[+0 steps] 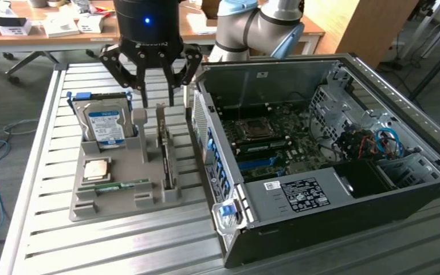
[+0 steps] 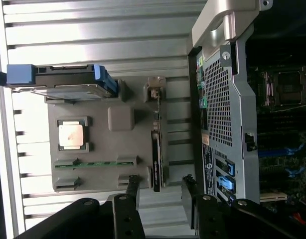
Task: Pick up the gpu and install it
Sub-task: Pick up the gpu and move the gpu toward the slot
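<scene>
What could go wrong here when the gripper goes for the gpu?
1. The gpu stands edge-on and thin; the open gripper could close off-centre and tip it in the tray.
2. The case wall is close beside the gpu, so one finger might strike it.

A robotics lab: robot arm (image 1: 258, 28), opened computer tower (image 1: 281, 240) on slatted metal bench (image 1: 128, 246), cluttered desks (image 1: 44, 39) behind.

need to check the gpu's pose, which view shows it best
The exterior view: the gpu stands upright in a slot of the grey tray, full length visible. The wrist view gives its thin dark edge from above.
</scene>
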You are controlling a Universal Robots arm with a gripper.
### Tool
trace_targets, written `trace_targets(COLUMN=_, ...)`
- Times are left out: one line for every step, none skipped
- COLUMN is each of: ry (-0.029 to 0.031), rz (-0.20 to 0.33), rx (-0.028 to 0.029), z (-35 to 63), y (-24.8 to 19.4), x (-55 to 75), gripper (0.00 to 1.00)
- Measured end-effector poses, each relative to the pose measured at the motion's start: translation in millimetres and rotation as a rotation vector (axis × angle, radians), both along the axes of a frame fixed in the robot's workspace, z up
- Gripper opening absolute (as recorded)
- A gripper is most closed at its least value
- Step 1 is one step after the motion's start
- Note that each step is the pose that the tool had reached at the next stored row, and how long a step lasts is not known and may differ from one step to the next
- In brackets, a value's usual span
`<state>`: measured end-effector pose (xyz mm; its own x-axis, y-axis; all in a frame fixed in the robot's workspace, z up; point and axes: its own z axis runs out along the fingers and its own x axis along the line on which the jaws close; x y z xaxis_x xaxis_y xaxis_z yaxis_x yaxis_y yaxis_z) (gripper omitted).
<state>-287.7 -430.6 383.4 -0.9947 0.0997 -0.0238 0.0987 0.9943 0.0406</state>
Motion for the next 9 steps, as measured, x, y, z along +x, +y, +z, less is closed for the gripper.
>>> trace_targets(ry=0.0001, rz=0.0, rx=-0.0001, z=-1.7, y=0.0, x=0.0, gripper=0.47)
trace_targets(ry=0.0, rz=0.0, rx=0.0, z=-3.6, y=0.0, x=0.1, gripper=0.47)
trace_targets(ry=0.0, rz=0.0, rx=-0.0001, z=-5.4, y=0.0, x=0.0, gripper=0.47)
trace_targets(ry=-0.0001, rz=0.0, rx=-0.0001, z=-7.2, y=0.0, x=0.0, gripper=0.47)
trace_targets(ry=-0.0002, rz=0.0, rx=0.0, z=-9.1, y=0.0, x=0.1, gripper=0.47)
trace_targets(ry=-0.0001, rz=0.0, rx=0.0, z=-10.9, y=0.0, x=0.1, gripper=0.47)
trace_targets(ry=-0.0001, rz=0.0, rx=-0.0001, z=-12.6, y=0.0, x=0.1, gripper=0.47)
trace_targets(ry=-0.0001, rz=0.0, rx=0.0, z=-14.5, y=0.0, x=0.0, gripper=0.47)
trace_targets(ry=-0.0001, rz=0.0, rx=-0.0001, z=-16.2, y=0.0, x=0.0, gripper=0.47)
